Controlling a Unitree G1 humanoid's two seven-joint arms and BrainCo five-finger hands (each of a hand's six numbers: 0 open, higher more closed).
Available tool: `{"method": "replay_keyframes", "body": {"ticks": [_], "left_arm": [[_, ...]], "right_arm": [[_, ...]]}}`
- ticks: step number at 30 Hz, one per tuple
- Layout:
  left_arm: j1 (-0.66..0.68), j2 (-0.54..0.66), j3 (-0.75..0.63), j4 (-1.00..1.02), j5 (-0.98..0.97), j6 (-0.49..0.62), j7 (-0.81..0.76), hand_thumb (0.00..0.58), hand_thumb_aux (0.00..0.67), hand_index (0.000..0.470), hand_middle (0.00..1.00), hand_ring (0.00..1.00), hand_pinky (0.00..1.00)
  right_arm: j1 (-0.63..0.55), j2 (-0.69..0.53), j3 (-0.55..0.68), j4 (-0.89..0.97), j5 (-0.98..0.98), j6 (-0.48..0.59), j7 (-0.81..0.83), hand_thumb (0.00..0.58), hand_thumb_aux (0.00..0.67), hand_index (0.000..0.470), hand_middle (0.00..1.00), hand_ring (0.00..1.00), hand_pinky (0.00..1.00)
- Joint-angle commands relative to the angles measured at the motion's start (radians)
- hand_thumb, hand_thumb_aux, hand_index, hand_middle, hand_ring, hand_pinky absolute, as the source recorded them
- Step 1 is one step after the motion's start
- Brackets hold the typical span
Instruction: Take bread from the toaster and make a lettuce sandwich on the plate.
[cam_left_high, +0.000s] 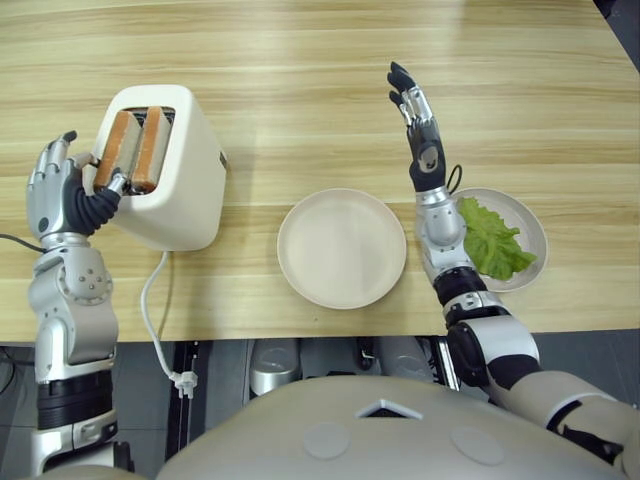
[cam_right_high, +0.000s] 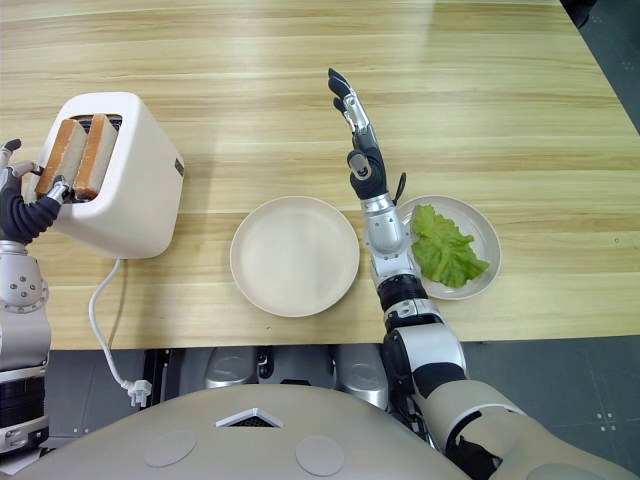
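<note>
My left hand (cam_left_high: 62, 195) at near end of toaster (cam_left_high: 190, 170), fingers curled around left bread slice (cam_left_high: 120, 148) (not yet pinching, contact partly hidden). Second slice (cam_left_high: 152, 148) just beside it. Both upright in slots, long axis pointing away from me. Plate (cam_left_high: 342, 248) lies right of toaster. My right hand (cam_left_high: 418, 125) stretched flat, holding nothing, beyond plate. Lettuce (cam_left_high: 490, 240) on small dish (cam_left_high: 530, 220). Left hand nearer bread: lift, then carry right.

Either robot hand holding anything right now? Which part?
Left robot hand has its fingers around the left bread slice's near end but doesn't hold it yet; right robot hand holds nothing.
</note>
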Motion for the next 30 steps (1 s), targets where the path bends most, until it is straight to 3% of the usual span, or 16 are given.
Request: {"method": "replay_keyframes", "body": {"ticks": [1,10,11,12,23,30], "left_arm": [[0.017,0.012,-0.056,0.026,0.013,0.011,-0.056,0.58,0.67,0.46,0.0,0.0,0.0],[0.008,0.009,-0.06,0.029,0.008,0.005,-0.059,0.58,0.67,0.46,0.0,0.0,0.0],[0.005,0.009,-0.055,0.024,0.008,0.004,-0.054,0.58,0.67,0.46,0.29,0.29,0.29],[0.001,0.009,-0.05,0.022,0.007,0.002,-0.049,0.58,0.67,0.46,1.0,1.0,1.0],[-0.098,-0.044,0.087,-0.162,0.019,-0.077,0.221,0.58,0.67,0.46,1.0,1.0,1.0],[-0.153,-0.071,0.099,-0.284,-0.013,-0.171,0.279,0.58,0.67,0.46,1.0,1.0,1.0]], "right_arm": [[-0.009,0.0,0.007,0.018,-0.008,0.018,-0.009,0.0,0.0,0.0,0.0,0.0,0.0],[-0.014,0.001,0.01,0.028,-0.023,0.025,-0.023,0.0,0.0,0.0,0.0,0.0,0.0],[-0.015,0.001,0.01,0.029,-0.025,0.025,-0.024,0.0,0.0,0.0,0.0,0.0,0.0],[-0.015,0.001,0.011,0.029,-0.026,0.025,-0.025,0.0,0.0,0.0,0.0,0.0,0.0],[-0.017,-0.002,0.014,0.036,-0.033,0.028,-0.03,0.0,0.0,0.0,0.0,0.0,0.0],[-0.024,-0.006,0.001,0.029,-0.015,0.02,-0.04,0.0,0.0,0.0,0.0,0.0,0.0]]}}
